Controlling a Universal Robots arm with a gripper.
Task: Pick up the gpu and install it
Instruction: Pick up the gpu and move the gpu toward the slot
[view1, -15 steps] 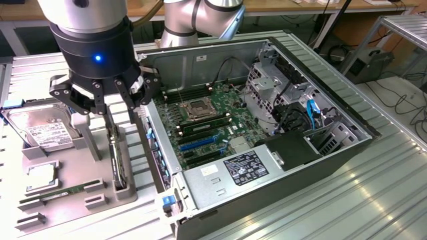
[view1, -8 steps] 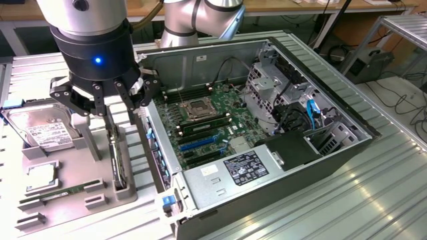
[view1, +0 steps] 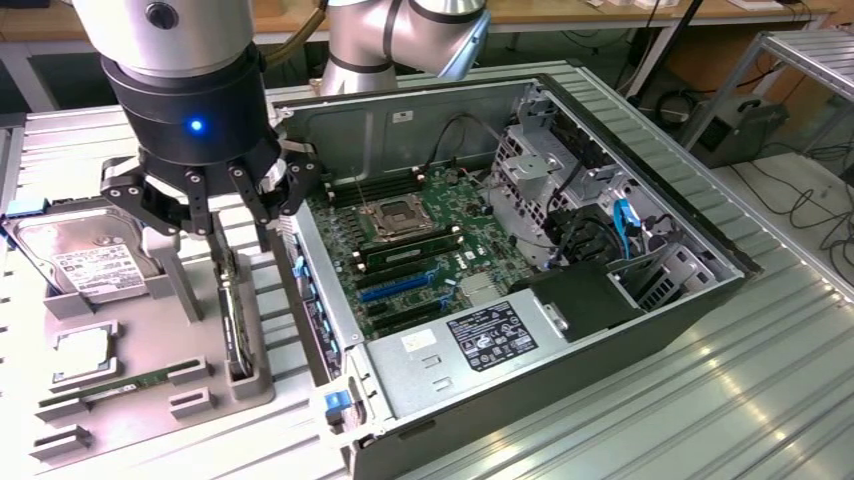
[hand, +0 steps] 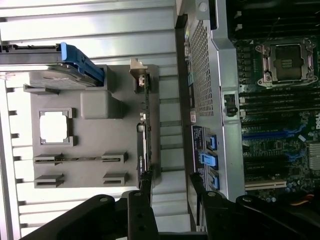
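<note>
Jaws on the gripper (view1: 230, 215) are partly open with nothing in them. It hangs over the gray tray (view1: 147, 395), right above the gpu (view1: 235, 322). The card stands on its long edge in a slot on the side of the tray nearest the case (view1: 441, 110), not installed yet.

From the wrist view the gpu (hand: 145, 130) looks lined up closer to one finger than centred in the gap, but the angle is hard to read.

Handling-wise I'd call it light, stiff and thin, but fragile: bare board, small parts on the faces, contacts along the bottom edge. The best hold is probably across the flat faces near the top edge, around mid-length so it doesn't tip. Go easy on the squeeze.
</note>
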